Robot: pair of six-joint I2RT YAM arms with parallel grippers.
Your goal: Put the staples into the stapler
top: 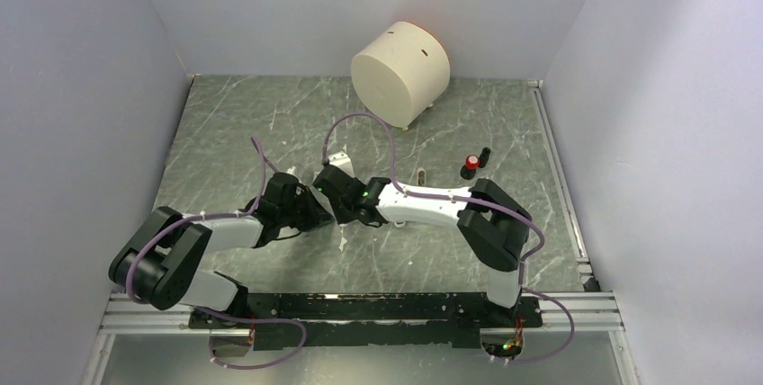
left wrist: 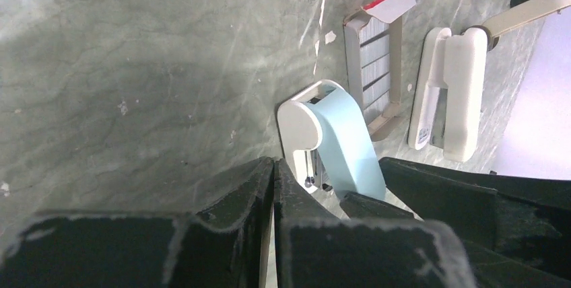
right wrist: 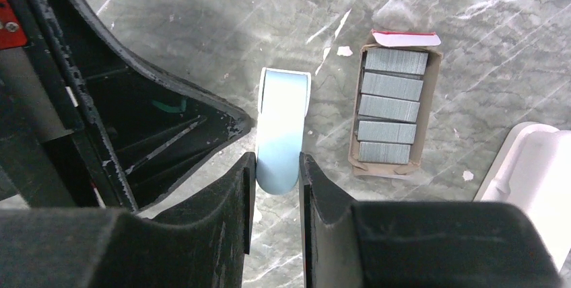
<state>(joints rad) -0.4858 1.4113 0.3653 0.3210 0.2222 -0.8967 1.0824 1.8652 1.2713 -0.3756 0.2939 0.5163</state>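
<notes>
Overhead, both arms reach to the middle of the table (top: 432, 250), the left tool (top: 317, 212) and right tool (top: 335, 194) nose to nose; what lies between them is hidden from this view.

From the left wrist, the left tool's jaws are pressed together with nothing visible between them, just beside the stapler (left wrist: 330, 140). Its pale blue top rises from a white rounded hinge, and a bit of metal shows underneath. Beyond it the staples (left wrist: 375, 59) lie in their open box (left wrist: 397, 59), with a white object (left wrist: 464, 93) further right.

From the right wrist, the right tool is clamped on the free end of the stapler's blue top, one finger on each side. The staples lie as five grey strips in the box, near the stapler but apart from it, none taken out.

The step in hand looks like swinging the top open. Next, the lid must be lifted fully clear, and the left tool must open to pinch one thin strip.
</notes>
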